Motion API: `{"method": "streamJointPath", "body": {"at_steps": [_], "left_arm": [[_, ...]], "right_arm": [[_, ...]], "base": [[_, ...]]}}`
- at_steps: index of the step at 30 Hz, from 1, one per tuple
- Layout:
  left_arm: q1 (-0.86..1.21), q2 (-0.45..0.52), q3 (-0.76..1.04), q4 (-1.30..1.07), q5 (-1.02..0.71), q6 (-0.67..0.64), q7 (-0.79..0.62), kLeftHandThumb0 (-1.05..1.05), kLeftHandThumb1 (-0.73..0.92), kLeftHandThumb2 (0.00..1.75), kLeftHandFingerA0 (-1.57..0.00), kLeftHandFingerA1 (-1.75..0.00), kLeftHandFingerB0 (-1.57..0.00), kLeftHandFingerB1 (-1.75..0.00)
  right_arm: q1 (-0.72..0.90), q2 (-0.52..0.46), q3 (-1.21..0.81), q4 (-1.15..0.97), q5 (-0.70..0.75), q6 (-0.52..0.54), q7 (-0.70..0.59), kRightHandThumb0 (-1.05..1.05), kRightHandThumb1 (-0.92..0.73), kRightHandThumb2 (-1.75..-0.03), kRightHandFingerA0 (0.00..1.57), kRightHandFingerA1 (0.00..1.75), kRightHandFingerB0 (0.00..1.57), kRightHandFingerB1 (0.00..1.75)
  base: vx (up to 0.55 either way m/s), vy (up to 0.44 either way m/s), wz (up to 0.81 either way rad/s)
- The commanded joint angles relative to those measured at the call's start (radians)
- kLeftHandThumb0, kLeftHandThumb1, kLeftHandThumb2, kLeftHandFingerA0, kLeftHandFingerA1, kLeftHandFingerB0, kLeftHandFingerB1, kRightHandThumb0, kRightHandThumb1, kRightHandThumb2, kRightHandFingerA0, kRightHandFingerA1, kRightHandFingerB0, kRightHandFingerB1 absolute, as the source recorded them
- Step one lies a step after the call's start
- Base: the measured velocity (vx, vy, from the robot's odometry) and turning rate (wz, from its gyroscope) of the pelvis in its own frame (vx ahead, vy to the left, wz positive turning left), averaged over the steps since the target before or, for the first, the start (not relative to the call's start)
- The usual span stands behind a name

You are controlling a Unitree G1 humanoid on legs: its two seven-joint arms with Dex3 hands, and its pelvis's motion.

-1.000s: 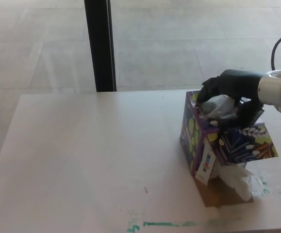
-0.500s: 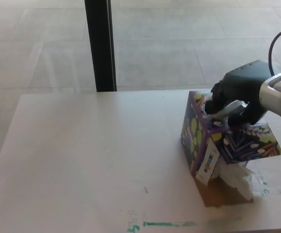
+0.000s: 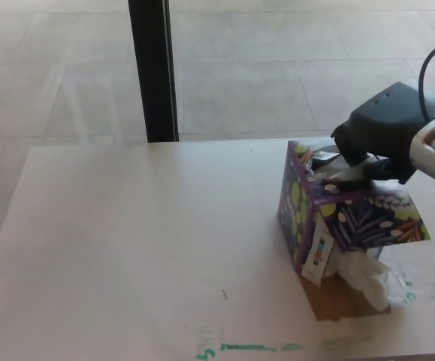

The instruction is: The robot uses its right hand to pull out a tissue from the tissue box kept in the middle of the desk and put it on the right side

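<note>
The purple tissue box [image 3: 341, 222] with leaf and dot patterns stands at the right of the desk [image 3: 142, 241], upright, with a flap sticking out to the right. My right hand [image 3: 382, 128] hovers over the box's top opening, fingers curled down onto a white tissue [image 3: 339, 174] that pokes out of the opening. The hand covers most of that tissue. Another crumpled white tissue [image 3: 367, 274] bulges out of the box's open near side. My left hand does not show.
A black pillar [image 3: 151, 71] rises behind the desk's far edge, with tiled floor beyond. Green paint marks [image 3: 247, 347] run along the desk's near edge. A black cable [image 3: 426, 69] loops above my right wrist.
My right hand has lifted up and to the right from inside the box top. Less of the white tissue shows. The box stays upright in the same spot.
</note>
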Motion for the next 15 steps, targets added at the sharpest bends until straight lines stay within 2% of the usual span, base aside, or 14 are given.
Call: {"method": "streamJointPath", "body": {"at_steps": [1, 2, 3, 4, 5, 6, 7, 8, 9, 11, 12, 13, 14, 15], "left_arm": [[0.011, 0.005, 0.002, 0.002, -0.009, -0.013, 0.01, -0.63, 0.91, 0.66, -0.59, -0.49, -0.54, -0.46], [0.015, 0.003, -0.003, 0.0, -0.003, -0.031, 0.012, -0.63, 0.91, 0.67, -0.58, -0.5, -0.56, -0.48], [0.017, 0.003, -0.005, -0.001, 0.0, -0.039, 0.013, -0.63, 0.91, 0.67, -0.58, -0.5, -0.56, -0.48], [0.011, 0.005, -0.016, 0.001, 0.01, -0.028, 0.02, -0.65, 0.9, 0.67, -0.59, -0.48, -0.56, -0.46], [0.01, 0.006, -0.017, 0.001, 0.011, -0.026, 0.021, -0.65, 0.9, 0.67, -0.59, -0.48, -0.56, -0.46], [0.009, 0.005, -0.01, 0.001, 0.003, -0.023, 0.014, -0.64, 0.9, 0.67, -0.56, -0.51, -0.53, -0.48], [0.003, 0.001, 0.008, 0.002, -0.018, -0.01, 0.006, -0.64, 0.89, 0.66, -0.6, -0.54, -0.56, -0.51], [0.002, 0.0, 0.01, 0.002, -0.02, -0.007, 0.009, -0.65, 0.88, 0.66, -0.59, -0.51, -0.56, -0.49], [0.003, 0.001, 0.002, 0.002, -0.012, -0.013, 0.006, -0.64, 0.92, 0.68, -0.52, -0.48, -0.51, -0.47], [0.001, 0.003, -0.007, 0.001, -0.002, -0.02, 0.008, -0.64, 0.91, 0.67, -0.57, -0.49, -0.56, -0.48], [-0.006, 0.003, -0.002, 0.002, -0.007, -0.01, 0.02, -0.65, 0.89, 0.67, -0.6, -0.49, -0.59, -0.48], [-0.009, 0.004, 0.0, 0.002, -0.009, -0.005, 0.024, -0.65, 0.89, 0.67, -0.6, -0.49, -0.59, -0.48], [-0.011, 0.005, 0.0, 0.002, -0.009, -0.007, 0.023, -0.64, 0.89, 0.67, -0.63, -0.49, -0.59, -0.48], [-0.012, 0.005, 0.001, 0.003, -0.009, -0.01, 0.023, -0.64, 0.89, 0.67, -0.63, -0.49, -0.59, -0.48]], "right_arm": [[0.016, -0.012, -0.028, 0.016, -0.074, -0.097, -0.189, -0.33, -0.54, -0.78, 0.78, 1.63, 0.75, 1.41], [0.03, -0.013, -0.037, 0.018, -0.082, -0.11, -0.276, -0.35, -0.48, -0.99, 0.91, 1.68, 0.69, 1.45], [0.036, -0.012, -0.042, 0.021, -0.088, -0.118, -0.316, -0.35, -0.48, -0.99, 0.91, 1.68, 0.69, 1.45], [0.044, -0.008, -0.051, 0.023, -0.083, -0.121, -0.346, -0.39, -0.51, -0.93, 1.03, 1.75, 0.69, 1.48], [0.045, -0.007, -0.053, 0.025, -0.083, -0.123, -0.351, -0.39, -0.51, -0.93, 1.03, 1.75, 0.69, 1.48], [0.049, -0.006, -0.057, 0.025, -0.08, -0.125, -0.362, -0.31, -0.54, -0.83, 0.87, 1.75, 0.75, 1.53], [0.063, -0.008, -0.061, 0.017, -0.088, -0.118, -0.387, -0.34, -0.6, -0.7, 0.88, 1.74, 0.75, 1.47], [0.068, -0.009, -0.059, 0.012, -0.098, -0.11, -0.395, -0.44, -0.48, -0.94, 1.17, 1.35, 0.88, 1.16], [0.075, -0.007, -0.057, 0.012, -0.106, -0.108, -0.421, -0.42, -0.47, -0.94, 1.18, 1.34, 0.89, 1.09], [0.085, -0.006, -0.058, 0.017, -0.114, -0.109, -0.461, -0.41, -0.48, -0.95, 1.18, 1.33, 0.88, 1.08], [0.091, -0.006, -0.052, 0.018, -0.13, -0.095, -0.477, -0.31, -0.55, -0.74, 0.9, 1.75, 0.82, 1.29], [0.091, -0.005, -0.05, 0.021, -0.136, -0.088, -0.484, -0.31, -0.55, -0.74, 0.9, 1.75, 0.82, 1.29], [0.094, -0.006, -0.049, 0.023, -0.138, -0.084, -0.484, -0.29, -0.48, -0.81, 0.93, 1.75, 0.8, 1.45], [0.099, -0.007, -0.047, 0.026, -0.142, -0.078, -0.484, -0.29, -0.48, -0.81, 0.93, 1.75, 0.8, 1.45]], "base": [[0.0, 0.0, 0.0], [0.0, 0.0, 0.0], [0.0, 0.0, 0.0], [0.0, 0.0, 0.0], [0.0, 0.0, 0.0], [0.0, 0.0, 0.0], [0.0, 0.0, 0.0], [0.0, 0.0, 0.0], [0.0, 0.0, 0.0], [0.0, 0.0, 0.0], [0.0, 0.0, 0.0], [0.0, 0.0, 0.0], [0.0, 0.0, 0.0], [0.0, 0.0, 0.0]]}}
